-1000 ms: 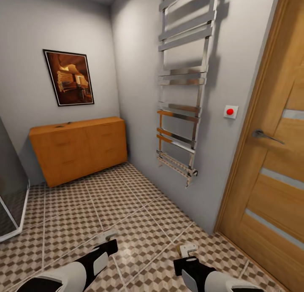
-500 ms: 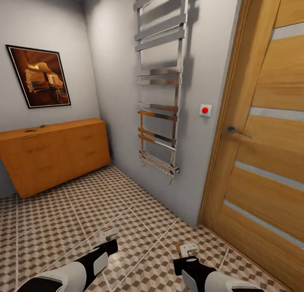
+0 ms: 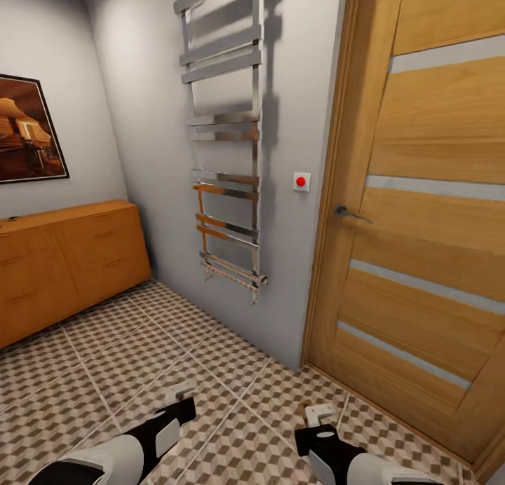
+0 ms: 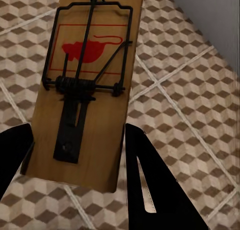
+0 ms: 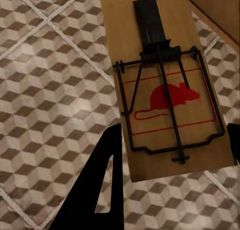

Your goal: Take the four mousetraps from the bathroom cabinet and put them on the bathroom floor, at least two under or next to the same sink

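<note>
Each gripper is shut on a mousetrap. In the left wrist view a brown wooden mousetrap with a red mouse print sits between the black fingers of my left gripper, above the cube-patterned bathroom floor. The right wrist view shows a second mousetrap clamped in my right gripper. In the head view both grippers hang low over the bathroom floor, the left gripper and the right gripper. The orange-brown cabinet stands at the left against the wall. The bathroom sink is out of view.
A wooden door with a lever handle stands close on the right. A chrome towel rail and a red button are on the grey wall ahead. A framed picture hangs above the cabinet.
The whole view has swung to the right: cabinet and picture slid toward the left edge and the door takes up more of the picture. The arms keep their pose in front of the camera.
</note>
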Controlling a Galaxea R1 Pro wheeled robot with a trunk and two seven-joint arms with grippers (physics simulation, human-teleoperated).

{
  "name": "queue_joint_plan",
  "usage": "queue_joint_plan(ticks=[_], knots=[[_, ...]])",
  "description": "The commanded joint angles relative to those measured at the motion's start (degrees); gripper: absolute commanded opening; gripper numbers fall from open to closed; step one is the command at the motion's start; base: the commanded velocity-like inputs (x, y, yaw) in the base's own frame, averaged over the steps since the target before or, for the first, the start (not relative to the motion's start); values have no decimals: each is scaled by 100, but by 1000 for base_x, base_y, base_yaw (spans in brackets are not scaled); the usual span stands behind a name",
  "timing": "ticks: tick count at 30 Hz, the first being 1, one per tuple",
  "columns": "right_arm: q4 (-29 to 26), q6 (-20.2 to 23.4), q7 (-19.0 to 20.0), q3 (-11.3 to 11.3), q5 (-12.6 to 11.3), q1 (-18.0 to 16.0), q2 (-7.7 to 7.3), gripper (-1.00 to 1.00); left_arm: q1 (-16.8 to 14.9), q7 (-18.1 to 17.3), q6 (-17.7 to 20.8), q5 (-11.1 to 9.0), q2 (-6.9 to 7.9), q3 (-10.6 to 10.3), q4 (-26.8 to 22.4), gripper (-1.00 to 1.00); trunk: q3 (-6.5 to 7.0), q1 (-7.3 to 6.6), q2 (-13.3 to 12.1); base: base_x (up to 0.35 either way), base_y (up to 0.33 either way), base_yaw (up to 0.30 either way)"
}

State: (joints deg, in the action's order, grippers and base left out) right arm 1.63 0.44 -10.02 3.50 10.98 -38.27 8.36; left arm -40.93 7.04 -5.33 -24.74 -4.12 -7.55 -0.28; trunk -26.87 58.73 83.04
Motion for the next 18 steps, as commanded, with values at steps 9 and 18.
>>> queue_joint_plan(ticks=[9, 18], knots=[[20, -237, -2, 32, 50, 42, -25, -100, 157, 37, -625, 153, -2, -64, -1, -100, -6, 0, 4, 0, 0, -300], [19, -220, 0, 28, 46, 48, -27, -100, 347, 75, -1497, 561, -9, -71, 2, -100, -6, 0, 4, 0, 0, -300]])
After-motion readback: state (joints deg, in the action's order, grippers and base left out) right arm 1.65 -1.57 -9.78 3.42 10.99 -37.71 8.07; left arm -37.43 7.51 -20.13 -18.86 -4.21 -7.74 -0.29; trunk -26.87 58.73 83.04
